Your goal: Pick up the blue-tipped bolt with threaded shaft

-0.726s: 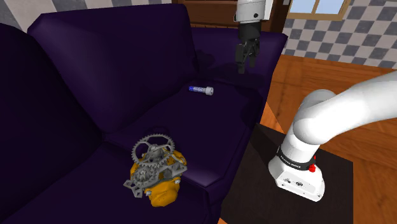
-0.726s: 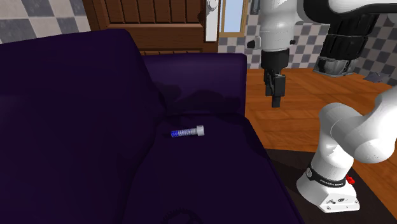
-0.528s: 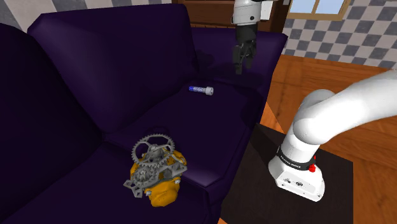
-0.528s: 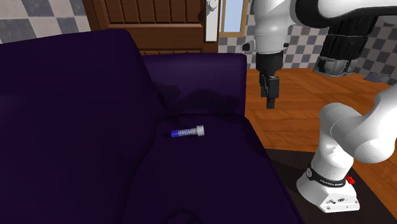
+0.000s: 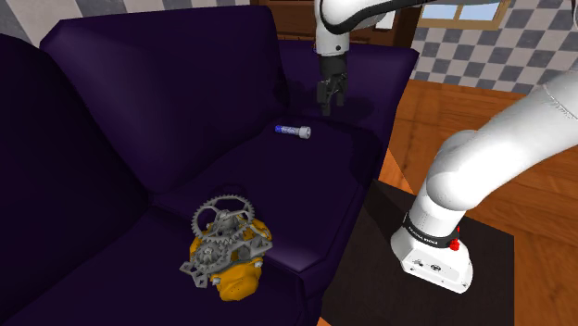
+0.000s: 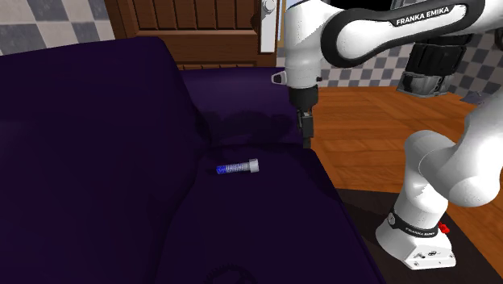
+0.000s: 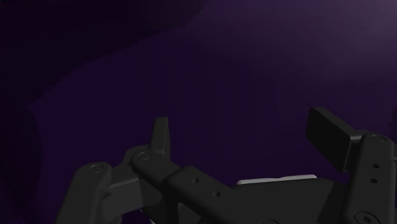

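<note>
On the seat of a dark purple sofa (image 5: 306, 194) (image 6: 266, 234), close under the backrest: a short bolt (image 5: 293, 131) (image 6: 238, 168). Lies flat on the cushion, blue threaded shaft toward the shoulder view's left, plain grey head toward its right. Touches nothing but the upholstery.

Above the seat, toward the sofa's armrest end: the black hand (image 5: 325, 107) (image 6: 305, 142) on the white Franka arm (image 5: 482, 157) (image 6: 379, 28). Points straight down. Hangs to the right of the bolt and higher than it in both outside views, near it but clearly apart from it. From the wrist camera, hand (image 7: 245, 135) spread wide, the two fingers (image 7: 160, 135) standing well apart with only dim purple cushion between them. Grips nothing.

Toward the front edge of the seat, well apart from the bolt and at the shoulder view's lower left of it: a cluster of grey gears (image 5: 222, 227) sitting on a yellow-orange body (image 5: 232, 276).

Beside the sofa, at the shoulder view's lower right: the dark box stand (image 5: 366, 278) carrying the arm's white base (image 5: 431, 255) (image 6: 419, 234). Beyond it, wooden floor (image 5: 445, 106) (image 6: 363, 121) and a checkered wall (image 5: 537, 46). Behind the backrest in the second exterior view, a wooden door (image 6: 193, 24).
</note>
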Motion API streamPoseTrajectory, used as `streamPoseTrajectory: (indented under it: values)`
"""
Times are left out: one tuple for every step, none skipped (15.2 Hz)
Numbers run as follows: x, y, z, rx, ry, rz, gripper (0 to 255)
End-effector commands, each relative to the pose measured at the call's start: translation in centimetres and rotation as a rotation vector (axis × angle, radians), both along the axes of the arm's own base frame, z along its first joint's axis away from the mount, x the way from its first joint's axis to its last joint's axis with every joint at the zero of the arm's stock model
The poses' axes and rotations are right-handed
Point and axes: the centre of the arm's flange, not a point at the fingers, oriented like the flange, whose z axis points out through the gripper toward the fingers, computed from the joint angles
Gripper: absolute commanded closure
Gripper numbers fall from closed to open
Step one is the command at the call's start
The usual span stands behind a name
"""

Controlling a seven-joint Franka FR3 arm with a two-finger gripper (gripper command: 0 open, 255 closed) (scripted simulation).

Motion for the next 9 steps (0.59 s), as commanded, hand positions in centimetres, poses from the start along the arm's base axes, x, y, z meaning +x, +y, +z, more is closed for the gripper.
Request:
streamPoseTrajectory:
  values:
    - [2.1, -0.7, -1.5, -0.008, -0.002, 0.014, 0]
    - [3.2, -1.1, -2.2, -0.012, -0.003, 0.021, 0]
    - [4.2, -1.4, -2.9, -0.016, -0.003, 0.028, 0]
    - [5.3, -1.7, -3.6, -0.020, -0.004, 0.034, 0]
    - [6.3, -2.0, -4.3, -0.024, -0.004, 0.041, 0]
    - [7.4, -2.3, -5.0, -0.027, -0.004, 0.048, 0]
    - [8.4, -2.6, -5.7, -0.031, -0.005, 0.055, 0]
    - [9.5, -2.9, -6.4, -0.035, -0.005, 0.062, 0]
    - [10.5, -3.2, -7.0, -0.039, -0.006, 0.068, 0]
